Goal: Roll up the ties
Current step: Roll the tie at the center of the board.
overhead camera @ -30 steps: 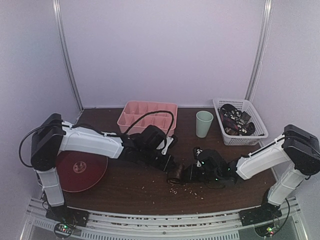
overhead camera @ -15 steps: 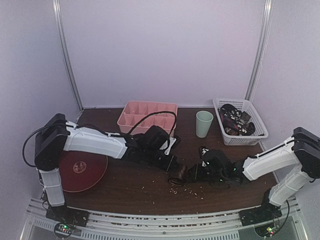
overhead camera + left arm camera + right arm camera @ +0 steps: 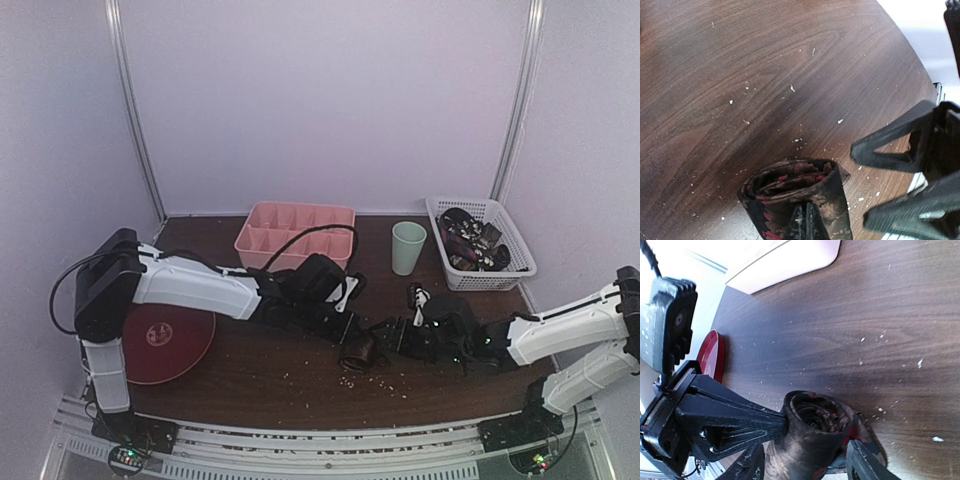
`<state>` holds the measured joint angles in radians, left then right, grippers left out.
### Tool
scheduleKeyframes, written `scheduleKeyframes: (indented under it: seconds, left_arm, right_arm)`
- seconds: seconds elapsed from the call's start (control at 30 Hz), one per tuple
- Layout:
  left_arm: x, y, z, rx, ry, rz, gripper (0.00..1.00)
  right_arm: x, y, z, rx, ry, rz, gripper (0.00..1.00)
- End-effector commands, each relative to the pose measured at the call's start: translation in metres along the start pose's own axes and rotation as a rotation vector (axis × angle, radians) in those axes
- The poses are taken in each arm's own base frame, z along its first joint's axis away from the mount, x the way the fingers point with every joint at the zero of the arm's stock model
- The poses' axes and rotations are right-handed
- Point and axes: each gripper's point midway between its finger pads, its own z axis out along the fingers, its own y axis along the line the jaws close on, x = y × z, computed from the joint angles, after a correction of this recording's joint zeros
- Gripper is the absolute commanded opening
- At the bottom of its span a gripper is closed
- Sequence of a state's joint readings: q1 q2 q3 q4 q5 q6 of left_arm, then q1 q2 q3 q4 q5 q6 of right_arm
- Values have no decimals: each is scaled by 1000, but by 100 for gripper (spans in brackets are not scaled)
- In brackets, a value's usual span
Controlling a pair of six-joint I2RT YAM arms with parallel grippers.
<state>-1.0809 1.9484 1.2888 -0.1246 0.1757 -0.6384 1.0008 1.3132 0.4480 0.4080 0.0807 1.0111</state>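
Note:
A dark brown tie with red marks, rolled into a coil point(image 3: 358, 352), lies on the wooden table point(image 3: 260, 375) near the middle. My left gripper point(image 3: 807, 221) is shut on the coil's outer wall point(image 3: 790, 192), pinching the fabric from the left. In the right wrist view its black fingers point(image 3: 740, 422) meet the rolled tie point(image 3: 812, 432). The right gripper point(image 3: 807, 466) stands open, both fingers to the right of the coil. Those fingers point(image 3: 890, 150) also show at the right of the left wrist view. More ties lie piled in the white basket point(image 3: 505, 268).
A pink divided tray point(image 3: 295, 232) sits at the back centre, and a pale green cup point(image 3: 408, 247) stands right of it. Under the left arm lies a red plate point(image 3: 165, 340). Pale crumbs dot the table round the coil.
The right gripper's jaws have spread apart and let go of the coil. The right arm has stretched further right. The left gripper keeps its pinch and has shifted slightly right.

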Motion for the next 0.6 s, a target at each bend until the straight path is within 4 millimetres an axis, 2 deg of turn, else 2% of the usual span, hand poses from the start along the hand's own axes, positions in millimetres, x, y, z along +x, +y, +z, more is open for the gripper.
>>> scheduleKeyframes:
  seconds: [0.0,0.27,0.33,0.4,0.47,0.57]
  left_arm:
    - [-4,-6,7,5,-13,-3,1]
    - [-19,-17,2,35,-85,-14,6]
    - [-25,-20,-4,45,-109,3,7]
    - [-32,-24,-15,62,-162,11,12]
    - [-37,-20,-24,51,-198,9,18]
    - [-38,-9,-29,16,-191,21,20]
  right_arm:
    - [7,7,8,-14,23,13,58]
    - [21,-33,13,134,50,-35,48]
    - [22,-37,12,155,51,-46,46]
    - [22,-39,11,159,48,-47,45]
    - [22,-42,11,167,44,-45,44]
    - [26,-47,13,185,57,-52,43]
